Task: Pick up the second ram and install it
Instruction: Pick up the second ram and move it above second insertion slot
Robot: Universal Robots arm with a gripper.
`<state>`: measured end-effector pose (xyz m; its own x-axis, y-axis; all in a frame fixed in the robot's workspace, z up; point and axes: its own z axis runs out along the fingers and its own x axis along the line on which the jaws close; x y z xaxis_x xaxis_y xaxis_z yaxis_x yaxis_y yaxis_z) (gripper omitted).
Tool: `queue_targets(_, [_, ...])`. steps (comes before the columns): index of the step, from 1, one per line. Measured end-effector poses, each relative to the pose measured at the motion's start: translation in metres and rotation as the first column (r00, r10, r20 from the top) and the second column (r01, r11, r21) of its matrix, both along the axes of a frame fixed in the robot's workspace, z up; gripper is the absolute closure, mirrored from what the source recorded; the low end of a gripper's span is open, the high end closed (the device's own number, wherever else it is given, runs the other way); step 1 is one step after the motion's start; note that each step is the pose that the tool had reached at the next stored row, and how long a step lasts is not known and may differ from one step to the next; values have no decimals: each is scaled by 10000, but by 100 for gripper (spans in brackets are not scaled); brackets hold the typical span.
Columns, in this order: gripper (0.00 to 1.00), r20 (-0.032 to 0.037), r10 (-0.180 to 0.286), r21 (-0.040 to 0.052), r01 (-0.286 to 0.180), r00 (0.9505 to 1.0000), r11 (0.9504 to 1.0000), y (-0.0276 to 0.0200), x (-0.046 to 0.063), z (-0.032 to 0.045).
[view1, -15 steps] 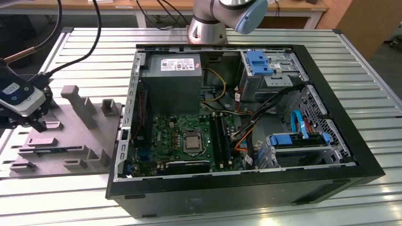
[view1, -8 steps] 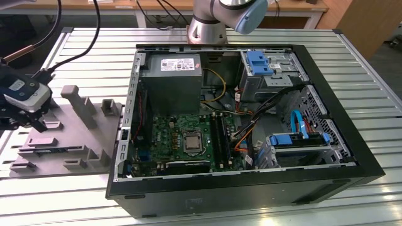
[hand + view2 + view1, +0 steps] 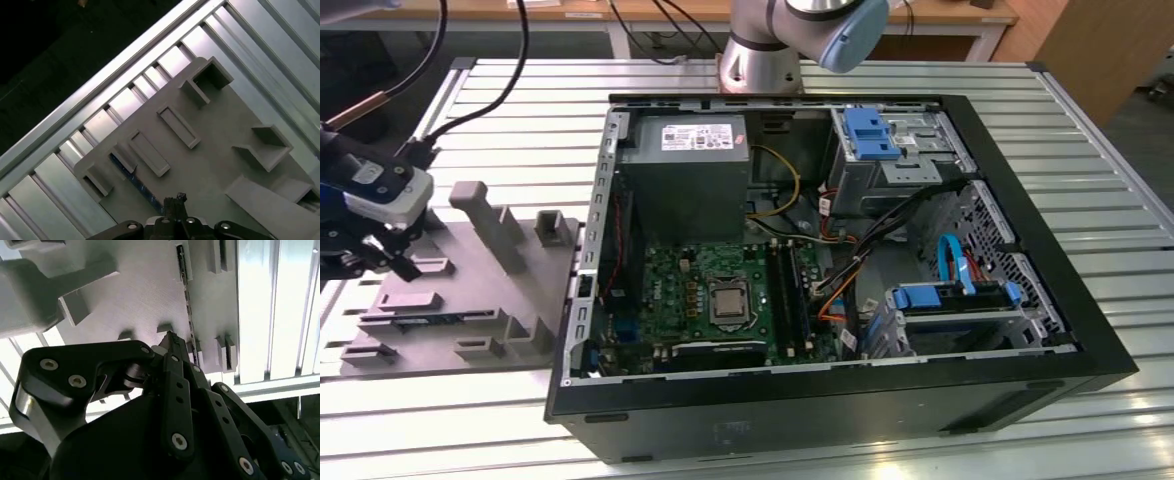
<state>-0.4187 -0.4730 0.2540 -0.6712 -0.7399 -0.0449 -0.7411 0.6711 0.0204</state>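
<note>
The second ram is a slim blue-green stick lying on edge in a slot of the grey fixture plate, at the exterior view's left. Both wrist views show it as a thin strip between the plate's raised tabs. My gripper hangs just above the plate's outer edge, a little short of the stick. Its black fingertips look pressed together with nothing between them. They point down near one end of the stick without touching it.
An open computer case lies right of the fixture, with the motherboard and its long black slots inside. A grey power supply, drive cages and loose cables crowd the case. The table is ribbed metal.
</note>
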Motion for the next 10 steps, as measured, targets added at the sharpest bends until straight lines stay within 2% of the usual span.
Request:
queue_targets(2, [89, 1, 359, 1, -359, 9994, 9994, 0, 0, -6])
queue_targets(5, [89, 0, 910, 0, -910, 9959, 9959, 0, 0, -13])
queue_targets(8, [89, 0, 1445, 0, -1445, 9895, 9895, 0, 0, -21])
queue_targets(10, [89, 0, 1817, 0, -1817, 9834, 9834, 0, 0, -27])
